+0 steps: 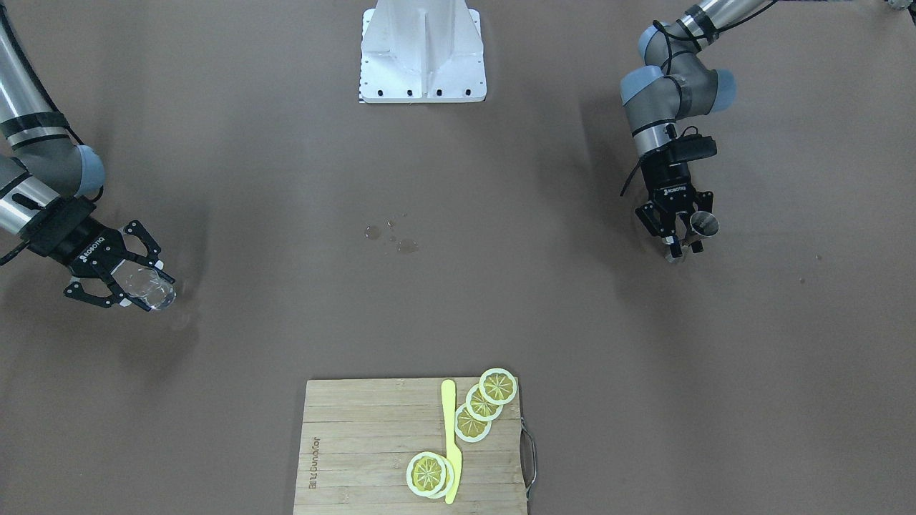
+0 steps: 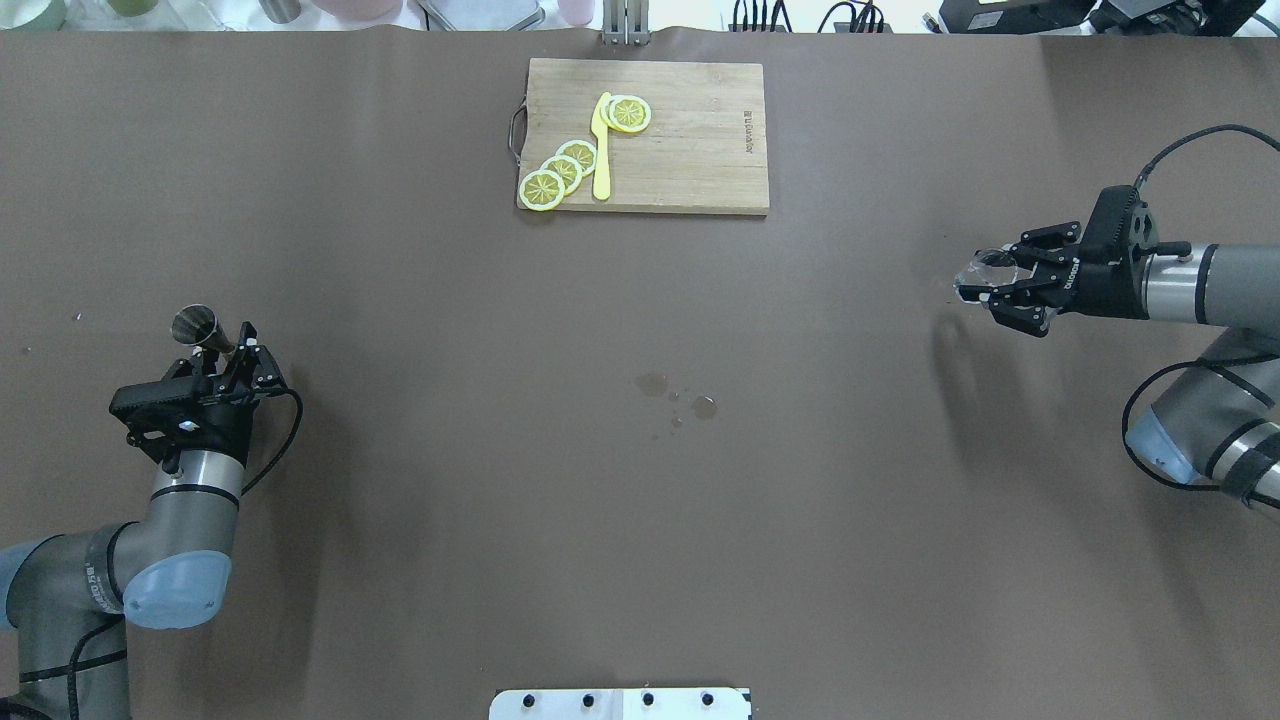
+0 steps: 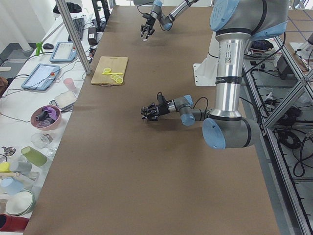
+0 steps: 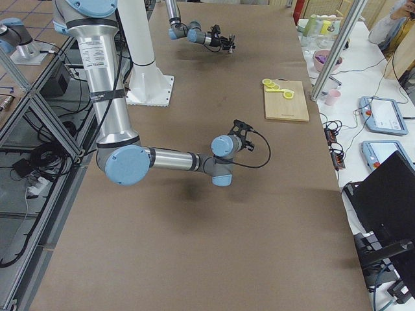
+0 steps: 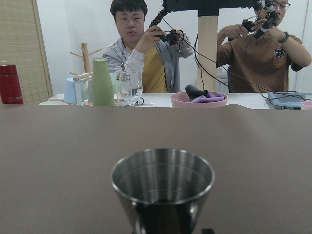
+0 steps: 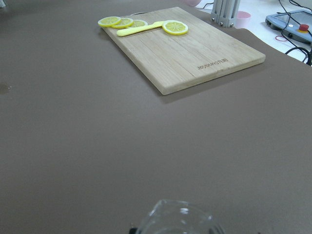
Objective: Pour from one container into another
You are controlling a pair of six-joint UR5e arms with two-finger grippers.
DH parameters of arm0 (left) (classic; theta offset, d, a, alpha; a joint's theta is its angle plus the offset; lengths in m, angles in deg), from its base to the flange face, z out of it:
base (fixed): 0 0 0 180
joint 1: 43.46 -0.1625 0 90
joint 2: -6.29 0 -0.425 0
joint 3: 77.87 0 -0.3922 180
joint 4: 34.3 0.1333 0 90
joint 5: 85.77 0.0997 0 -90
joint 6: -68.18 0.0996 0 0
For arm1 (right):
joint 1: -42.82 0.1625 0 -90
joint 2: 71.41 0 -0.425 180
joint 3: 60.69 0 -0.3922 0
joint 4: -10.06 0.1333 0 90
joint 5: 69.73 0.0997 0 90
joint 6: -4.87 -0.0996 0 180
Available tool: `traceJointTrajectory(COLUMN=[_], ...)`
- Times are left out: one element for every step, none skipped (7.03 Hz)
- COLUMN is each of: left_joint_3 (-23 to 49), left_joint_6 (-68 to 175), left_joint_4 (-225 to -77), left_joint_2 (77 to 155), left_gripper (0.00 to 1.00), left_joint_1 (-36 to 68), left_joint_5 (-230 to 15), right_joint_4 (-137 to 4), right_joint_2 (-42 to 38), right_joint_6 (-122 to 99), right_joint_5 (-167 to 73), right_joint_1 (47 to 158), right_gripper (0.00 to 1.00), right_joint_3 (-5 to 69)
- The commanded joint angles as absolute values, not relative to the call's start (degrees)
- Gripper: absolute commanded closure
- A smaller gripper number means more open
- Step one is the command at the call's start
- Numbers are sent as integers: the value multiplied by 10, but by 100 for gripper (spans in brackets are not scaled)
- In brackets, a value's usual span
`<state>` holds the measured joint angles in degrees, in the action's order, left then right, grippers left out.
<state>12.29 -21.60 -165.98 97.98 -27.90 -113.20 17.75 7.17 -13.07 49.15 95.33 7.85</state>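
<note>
A small steel jigger cup (image 2: 196,326) (image 1: 702,224) stands upright in my left gripper (image 2: 236,350), which is closing on its stem at the table's left side. The left wrist view shows the cup's open mouth (image 5: 163,176), tall and level. At the table's right side my right gripper (image 2: 985,281) (image 1: 136,282) is shut on a clear glass (image 2: 978,270) (image 1: 152,289), lifted off the table. Just the glass's rim (image 6: 178,218) shows at the bottom of the right wrist view. The two containers are far apart.
A wooden cutting board (image 2: 690,150) with lemon slices (image 2: 562,172) and a yellow knife (image 2: 601,148) lies at the far middle. Small liquid drops (image 2: 680,397) mark the table's centre. The robot's white base (image 1: 422,54) stands at the near edge. Operators sit beyond the table's far edge.
</note>
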Motion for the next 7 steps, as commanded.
traceJointTrajectory(left_joint_3=[128,126,129,137,151,169,191], left_joint_6=[-220,-218,-217,-216,-215,-179,-147], left_joint_4=[-1667,-1665,-1664,-1663,-1662,-1663,-1666], left_joint_2=[978,977,974,973,971,970,970], left_gripper=[78,83,100,100,100,100,100], left_joint_1=[-281,-281,-281,-280,-280,-280,-280], left_joint_5=[-1114,-1108,-1108,-1108,-1115,-1134,-1158], right_joint_4=[149,149,151,149,148,149,151], right_joint_2=[38,30,29,29,30,33,34], right_joint_6=[-128,-114,-111,-112,-111,-111,-111], right_joint_5=[570,597,597,598,602,603,608], right_joint_1=[993,999,999,1002,1013,1017,1018], right_gripper=[100,100,100,100,100,100,100], right_joint_3=[90,90,90,98,103,103,101])
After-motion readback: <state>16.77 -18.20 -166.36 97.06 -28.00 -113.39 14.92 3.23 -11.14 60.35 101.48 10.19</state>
